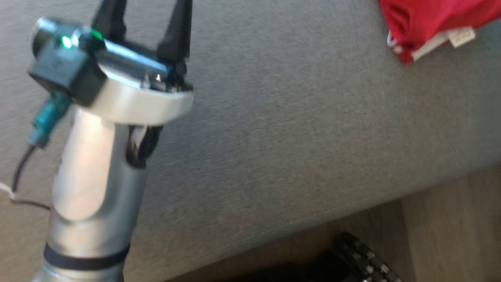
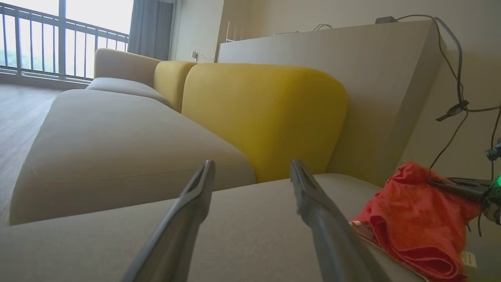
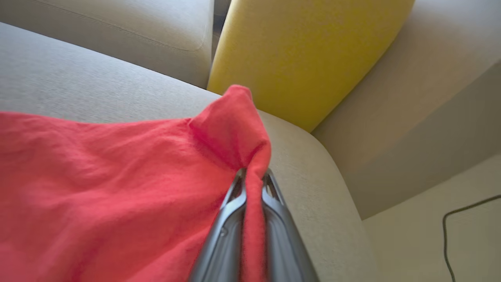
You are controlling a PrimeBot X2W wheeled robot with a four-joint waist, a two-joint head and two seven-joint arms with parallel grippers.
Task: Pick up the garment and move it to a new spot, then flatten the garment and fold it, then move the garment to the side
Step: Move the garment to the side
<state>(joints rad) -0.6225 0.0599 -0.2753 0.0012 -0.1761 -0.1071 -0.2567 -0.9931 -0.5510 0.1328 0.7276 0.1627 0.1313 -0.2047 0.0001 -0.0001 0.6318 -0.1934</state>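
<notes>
The crumpled red cloth garment (image 3: 117,176) looks soft, light and limp. I judge it will drape and sag from whatever point lifts it, and loose folds will drag over the upholstery rather than slide cleanly; nothing about it looks fragile or slippery.

The right fingers (image 3: 235,203) are pressed together on a raised fold at its edge, the cloth pinched between them and peaking just beyond their tips; the rest of the fabric spreads low and to one side of them over the grey woven sofa seat (image 1: 293,117). A single pinch like this should carry it, bunched, to a new spot; for flattening, a second hold on an opposite hem or corner would probably serve better, so the cloth can be drawn taut between two points.

The left fingers (image 2: 199,188) stand wide apart and hold nothing, hovering over bare seat; the garment lies off to their side, near but not touching, with the right fingers' dark tips at its top.

The cloth is a saturated red, heaped in rounded folds; a white trim strip and a small pale label show along its lower edge. Beyond both sets of fingers rises a mustard-yellow upholstered back cushion (image 3: 305,51).
</notes>
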